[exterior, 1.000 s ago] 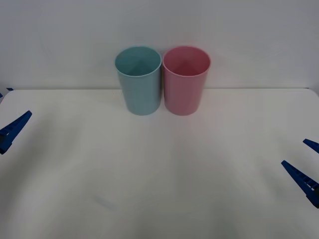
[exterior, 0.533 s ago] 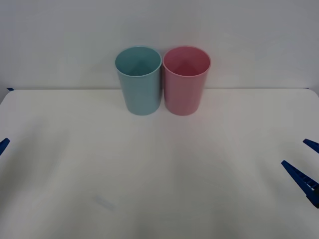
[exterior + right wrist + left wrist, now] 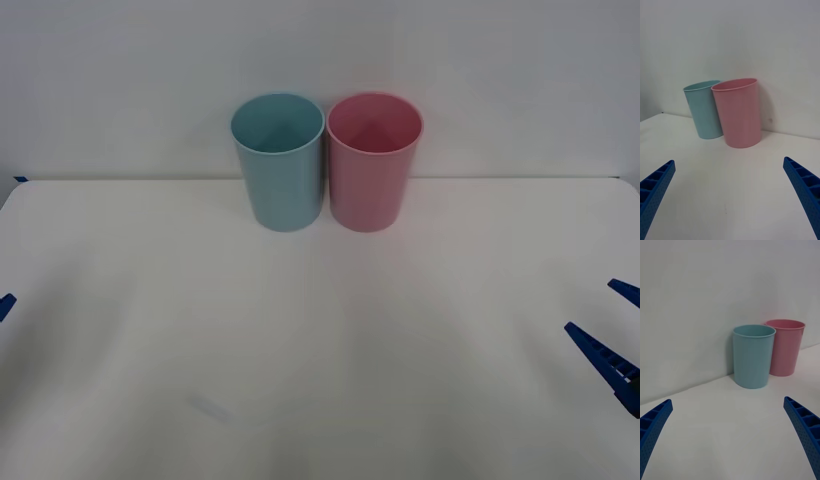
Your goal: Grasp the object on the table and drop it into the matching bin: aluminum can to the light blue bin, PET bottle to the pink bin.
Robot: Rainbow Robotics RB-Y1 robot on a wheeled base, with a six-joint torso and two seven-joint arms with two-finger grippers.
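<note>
The light blue bin (image 3: 279,160) and the pink bin (image 3: 373,160) stood touching at the far edge of the white table (image 3: 320,340), blue on the left, and no can lay on the tabletop; whether it sat inside a bin, nobody could tell from here. The left gripper (image 3: 730,435) hung at the near left and the right gripper (image 3: 730,195) at the near right, both with jaws spread wide and empty. By the look of it, either the drop was done or nothing was there to grasp.

A plain white wall (image 3: 500,80) rises behind, evenly lit, meeting the surface below in a straight seam.
</note>
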